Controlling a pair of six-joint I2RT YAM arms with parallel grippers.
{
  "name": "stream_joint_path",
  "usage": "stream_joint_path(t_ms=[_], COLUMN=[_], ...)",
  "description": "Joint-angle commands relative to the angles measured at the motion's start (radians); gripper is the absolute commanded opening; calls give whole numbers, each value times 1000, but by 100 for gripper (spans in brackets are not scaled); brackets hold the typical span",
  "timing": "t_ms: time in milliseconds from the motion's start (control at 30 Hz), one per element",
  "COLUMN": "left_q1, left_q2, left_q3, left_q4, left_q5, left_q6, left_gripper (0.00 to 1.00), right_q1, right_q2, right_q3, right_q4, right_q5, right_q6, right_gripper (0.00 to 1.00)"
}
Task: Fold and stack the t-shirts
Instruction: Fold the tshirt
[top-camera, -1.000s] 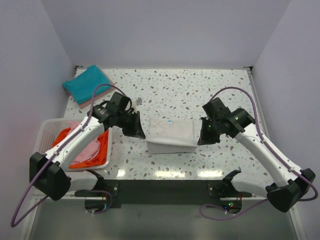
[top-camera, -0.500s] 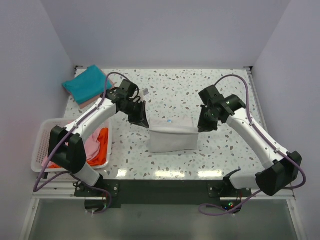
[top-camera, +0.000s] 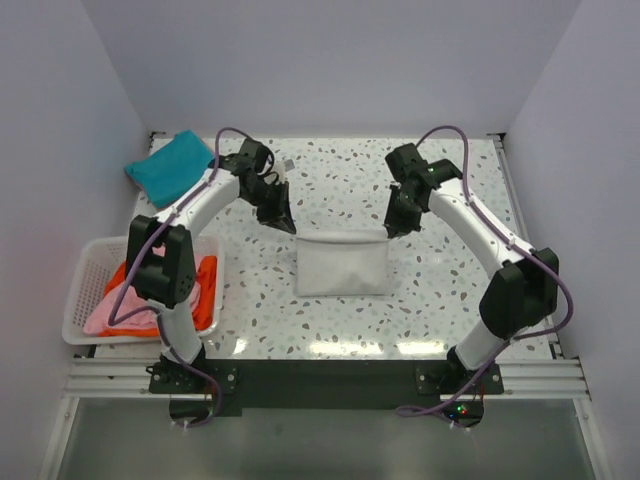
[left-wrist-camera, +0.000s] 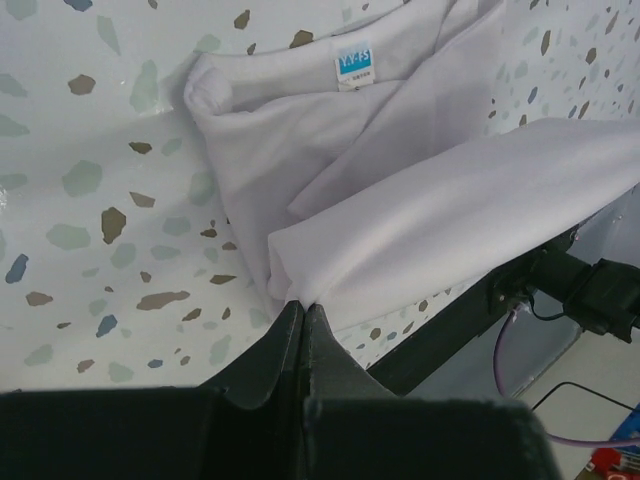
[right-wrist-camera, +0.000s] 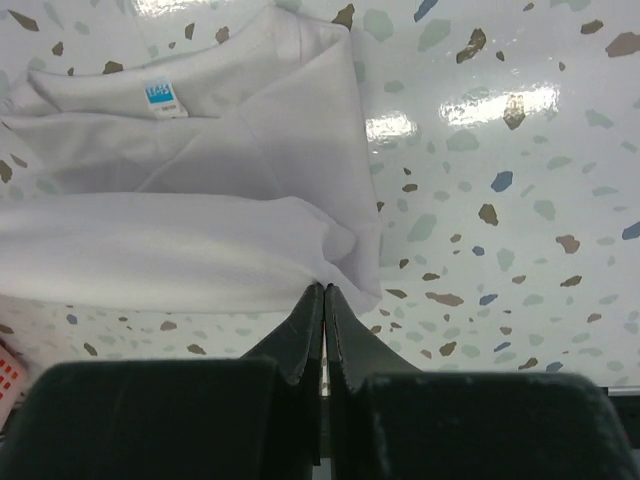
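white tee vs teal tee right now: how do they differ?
Place: the white t-shirt is mid-table between the arms, while the teal t-shirt sits at the far left corner. State: the white t-shirt is pinched at its two far corners by the left gripper and right gripper, fingers shut, whereas the teal t-shirt lies folded and untouched. Both are plain single-colour cloth.

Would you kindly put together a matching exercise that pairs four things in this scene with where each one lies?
Things:
1. white t-shirt
2. teal t-shirt
3. orange t-shirt
4. basket

Places:
A. far left corner
B. left side, nearer the arm bases
C. inside the basket
D. centre, pinched by the left end effector and right end effector

Pairs: 1-D, 2-A, 3-C, 4-B
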Motion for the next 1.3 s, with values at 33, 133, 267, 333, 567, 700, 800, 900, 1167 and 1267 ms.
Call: stream_joint_path(t_ms=[33, 133, 267, 333, 567, 700, 800, 900, 1167, 1267], left_q1=[32, 43, 46, 46, 47, 49, 53, 53, 53, 49], left_q2=[70, 121, 202, 228, 284, 246, 183, 134, 40, 25], left_q3=[102, 139, 222, 245, 279, 265, 190, 114, -63, -114], left_q4=[-44, -36, -24, -5, 108, 160, 217, 249, 367, 418], left_q5=[14, 21, 34, 46, 64, -6, -26, -14, 32, 58], left_q6=[56, 58, 59, 59, 38, 3, -13, -22, -63, -86], left_gripper=[0, 0, 0, 0, 50, 75, 80, 81, 82, 82], right_q1=[-22, -32, -45, -54, -83, -83, -83, -74, -16, 20], right_q2=[78, 127, 177, 202, 230, 230, 182, 125, 73, 92], right_q3=[87, 117, 166, 178, 189, 241, 230, 163, 8, -18], right_q4=[31, 42, 46, 46, 84, 95, 144, 201, 279, 310], right_q5=[58, 64, 77, 83, 107, 135, 155, 130, -20, -74], right_q6=[-41, -41, -49, -52, -57, -92, -137, -169, -190, -206], right_gripper=[0, 0, 0, 0, 14, 68, 74, 73, 72, 71])
